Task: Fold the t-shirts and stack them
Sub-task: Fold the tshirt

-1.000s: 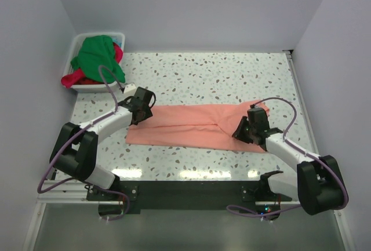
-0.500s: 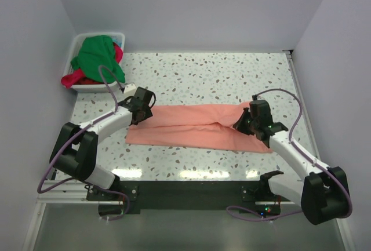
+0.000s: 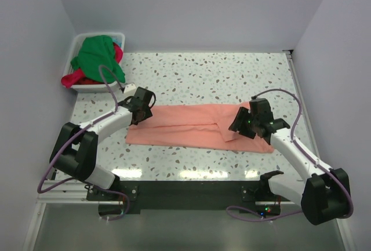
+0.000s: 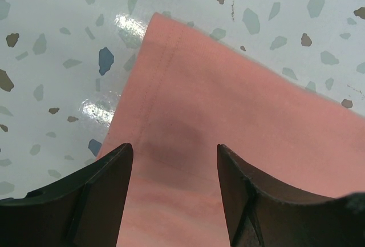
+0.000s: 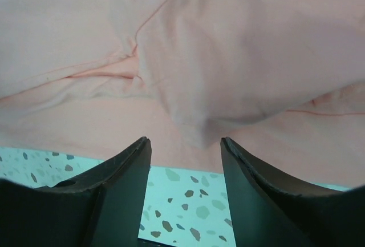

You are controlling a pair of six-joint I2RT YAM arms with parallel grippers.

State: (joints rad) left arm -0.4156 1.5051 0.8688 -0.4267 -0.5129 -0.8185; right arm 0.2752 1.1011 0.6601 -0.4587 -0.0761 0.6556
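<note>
The salmon-pink t-shirt [image 3: 191, 126] lies folded into a long strip across the middle of the table; it also shows in the left wrist view [image 4: 228, 121] and in the right wrist view [image 5: 239, 59]. My left gripper [image 3: 141, 111] is open, just above the strip's far left corner [image 4: 174, 150]. My right gripper [image 3: 242, 124] is open and empty above the strip's right end [image 5: 185, 141], where a flap lies folded over. The green t-shirt [image 3: 98, 54] and the red-magenta t-shirt [image 3: 74, 79] are heaped in the white tub [image 3: 78, 40] at the far left.
The speckled table [image 3: 208, 71] reaches to walls at the back and both sides. The tub stands at the table's far left corner. A dark strip [image 3: 191, 190] with the arm bases runs along the near edge.
My right gripper has risen over the strip's right end, and the flap there now lies folded over. The left arm has not moved.
</note>
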